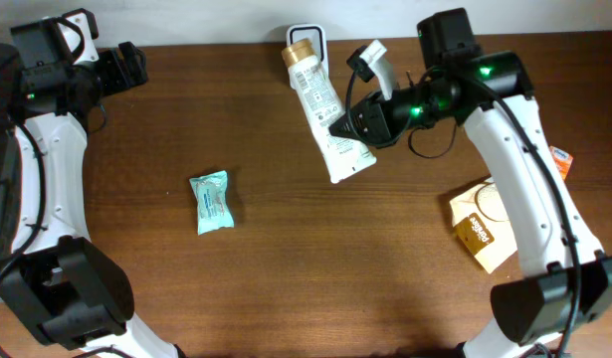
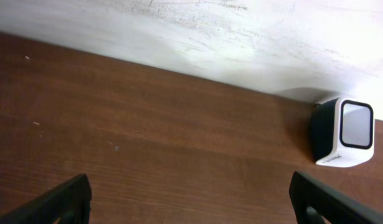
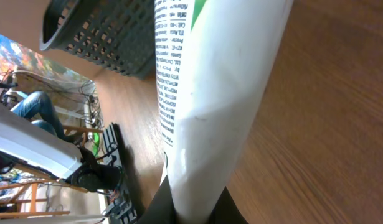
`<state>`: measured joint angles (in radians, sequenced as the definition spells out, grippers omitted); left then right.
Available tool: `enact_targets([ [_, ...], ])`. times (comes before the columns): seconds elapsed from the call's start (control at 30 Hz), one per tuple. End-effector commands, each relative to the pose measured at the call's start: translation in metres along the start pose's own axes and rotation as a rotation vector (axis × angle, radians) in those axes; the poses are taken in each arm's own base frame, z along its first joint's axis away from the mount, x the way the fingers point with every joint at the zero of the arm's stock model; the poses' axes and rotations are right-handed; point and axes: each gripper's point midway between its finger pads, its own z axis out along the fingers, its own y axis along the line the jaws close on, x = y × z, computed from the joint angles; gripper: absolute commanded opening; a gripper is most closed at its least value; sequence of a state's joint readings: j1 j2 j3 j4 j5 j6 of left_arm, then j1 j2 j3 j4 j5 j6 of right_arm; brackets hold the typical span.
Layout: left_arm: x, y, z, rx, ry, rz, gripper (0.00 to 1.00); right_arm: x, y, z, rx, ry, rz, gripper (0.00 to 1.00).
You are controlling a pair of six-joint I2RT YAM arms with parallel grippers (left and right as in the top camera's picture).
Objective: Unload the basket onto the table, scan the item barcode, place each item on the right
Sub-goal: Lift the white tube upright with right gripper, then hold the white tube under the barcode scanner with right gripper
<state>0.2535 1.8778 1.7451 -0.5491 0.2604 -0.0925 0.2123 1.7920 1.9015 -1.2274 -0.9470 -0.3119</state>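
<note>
A white tube (image 1: 325, 114) with a gold cap is held slanted in the air, well above the table, and my right gripper (image 1: 351, 127) is shut on its lower half. Its cap end sits over the white, black-rimmed barcode scanner (image 1: 307, 34) at the back edge. In the right wrist view the tube (image 3: 210, 93) fills the middle, printed text along its left side, pinched between the dark fingers of the right gripper (image 3: 194, 208). My left gripper (image 1: 126, 65) is at the far left back, open and holding nothing. Its wrist view shows the scanner (image 2: 344, 134) standing on the right, by the wall.
A teal packet (image 1: 212, 201) lies left of centre. A tan pouch (image 1: 482, 227) lies near the right arm's base, with a small orange item (image 1: 561, 162) at the right edge. A dark mesh basket (image 3: 98, 31) shows beyond the table in the right wrist view.
</note>
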Motion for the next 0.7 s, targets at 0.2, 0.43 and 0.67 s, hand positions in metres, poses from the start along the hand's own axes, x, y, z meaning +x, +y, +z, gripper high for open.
enact_targets([
  [0.2, -0.002, -0.001, 0.001, 0.003, -0.005, 0.022, 0.99, -0.033, 0.046, -0.028, -0.12, -0.136, 0.144, 0.04],
  [0.43, -0.002, -0.001, 0.001, 0.003, -0.005, 0.022, 0.99, -0.056, 0.02, -0.031, 0.011, -0.219, 0.28, 0.04],
  [0.67, -0.002, -0.001, 0.001, 0.003, -0.004, 0.022, 0.99, -0.081, -0.031, -0.05, 0.363, -0.296, 0.189, 0.04],
])
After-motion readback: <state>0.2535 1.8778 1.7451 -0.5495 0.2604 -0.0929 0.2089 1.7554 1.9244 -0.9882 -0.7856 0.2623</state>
